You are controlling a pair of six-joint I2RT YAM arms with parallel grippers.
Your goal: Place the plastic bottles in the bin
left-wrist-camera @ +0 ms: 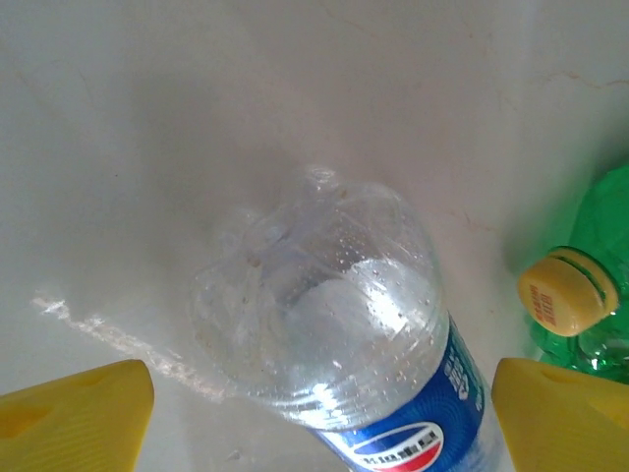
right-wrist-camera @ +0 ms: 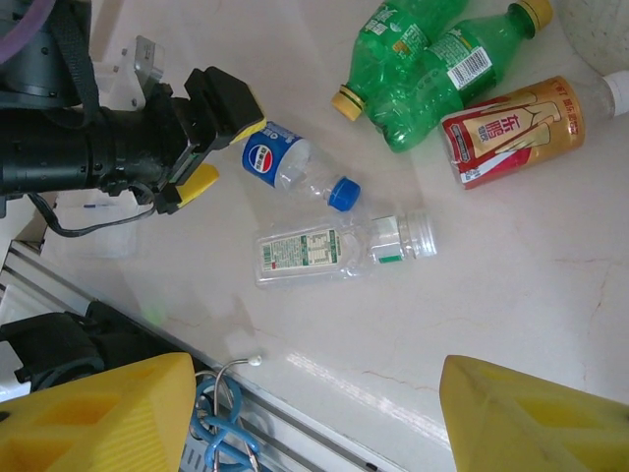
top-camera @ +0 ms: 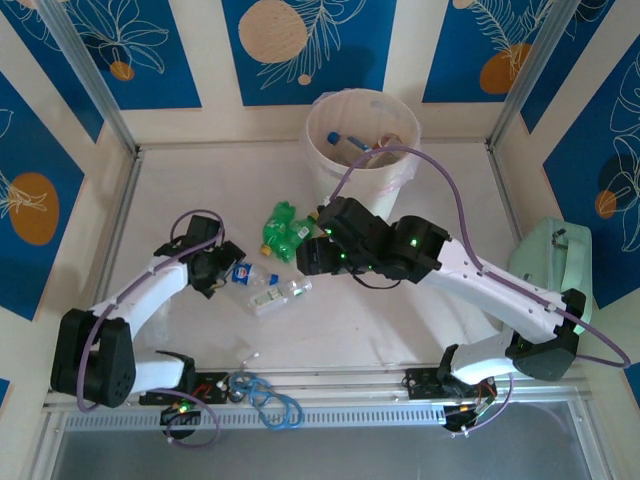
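Although both grippers stand open, the left gripper (right-wrist-camera: 228, 155) is the one placed for a pick. Its yellow fingers (left-wrist-camera: 79, 413) sit apart on either side of the blue-labelled bottle (left-wrist-camera: 339, 324), with daylight between pads and plastic. That bottle lies on its side on the table (top-camera: 200, 180), left of centre. The right gripper (right-wrist-camera: 314, 413) hangs empty with its jaws wide over the near middle. The bin (top-camera: 325, 175) stands at far centre with a few bottles already inside it; six bottles lie on the table.

Risks noted:
- The bottle is round, thin-walled and loose, so a squeeze off its axis would likely roll it or squirt it out of the jaws.
- The jaws straddle the labelled end, so the bottle may droop when it is lifted.
- Both arms crowd the same patch, and a carry toward the bin would pass close to the right wrist, where contact is possible.

View comparison:
- The left wrist view gives the clearance at each finger. It also shows a green bottle (left-wrist-camera: 604, 221) whose yellow cap lies near the right-hand finger.
- The right wrist view adds the neighbours: a clear bottle (right-wrist-camera: 334, 246) just near of the target, and an amber bottle (right-wrist-camera: 516, 123) toward the bin.
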